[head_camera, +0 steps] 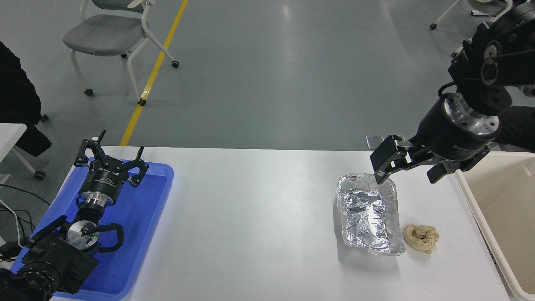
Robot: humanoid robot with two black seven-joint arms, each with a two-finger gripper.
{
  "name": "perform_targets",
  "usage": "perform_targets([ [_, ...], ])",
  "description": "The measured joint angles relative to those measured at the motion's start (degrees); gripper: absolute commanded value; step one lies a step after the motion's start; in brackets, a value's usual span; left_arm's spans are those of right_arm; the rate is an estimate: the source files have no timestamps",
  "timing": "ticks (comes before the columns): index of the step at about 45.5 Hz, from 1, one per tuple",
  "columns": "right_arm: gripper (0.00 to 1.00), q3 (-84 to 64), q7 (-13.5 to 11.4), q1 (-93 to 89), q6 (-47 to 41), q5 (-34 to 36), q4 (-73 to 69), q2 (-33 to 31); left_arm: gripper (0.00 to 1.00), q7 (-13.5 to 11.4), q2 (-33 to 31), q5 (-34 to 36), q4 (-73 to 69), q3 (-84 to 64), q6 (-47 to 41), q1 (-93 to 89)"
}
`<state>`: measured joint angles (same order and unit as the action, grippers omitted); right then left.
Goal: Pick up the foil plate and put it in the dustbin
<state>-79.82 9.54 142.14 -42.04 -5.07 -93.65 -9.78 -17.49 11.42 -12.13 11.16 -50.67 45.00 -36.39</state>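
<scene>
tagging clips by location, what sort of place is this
Probably a robot lab or test floor in an industrial hall: a smooth grey floor with a yellow line, a wheeled office chair, and a white table set for a sorting trial.

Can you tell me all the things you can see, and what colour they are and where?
foil plate: 1, silver, on the table right of middle
paper wad: 1, tan, just right of the foil plate
dustbin: 1, beige, at the table's right edge
tray: 1, blue, table's left end
table: 1, white
chair: 1, grey, floor at top left
floor line: 1, yellow
left gripper: 1, black, open, over the tray
right gripper: 1, black, open, above the foil plate's far end
</scene>
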Motion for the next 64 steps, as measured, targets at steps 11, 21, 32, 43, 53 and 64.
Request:
perform_targets([
  [11, 1.0, -0.19, 0.03, -0.94, 0.4, -0.05, 1.32, 0.19, 1.0, -0.11, -0.25, -0.24, 0.04, -0.3, 0.0, 0.0],
  [21, 1.0, 0.0, 0.04, -3.34, 0.82, -0.21, 3.93, 0.25, 1.0, -0.04, -0.27, -0.13, 0.05, -0.12, 0.0, 0.0],
  [32, 1.0, 0.08, 0.04, -9.74, 3.99, -0.28, 8.57, 0.18, 1.0, 0.0, -0.28, -0.1, 0.03, -0.07, 0.0, 0.0],
  [43, 1.0, 0.31, 0.11, -19.62, 8.36, -0.43, 15.06, -0.05, 1.0, 0.0, -0.27, -0.09, 0.06, -0.05, 0.0, 0.0],
  [53, 1.0, 0.93, -0.34, -31.37, 15.89, -2.34, 22.22, 0.0, 1.0, 0.0, -0.25, -0.09, 0.02, -0.05, 0.0, 0.0],
  [64, 1.0, 2.14, -0.76, -45.18, 22.08, -3.76, 31.52, 0.04, 1.0, 0.0, -0.26, -0.07, 0.01, -0.04, 0.0, -0.01],
])
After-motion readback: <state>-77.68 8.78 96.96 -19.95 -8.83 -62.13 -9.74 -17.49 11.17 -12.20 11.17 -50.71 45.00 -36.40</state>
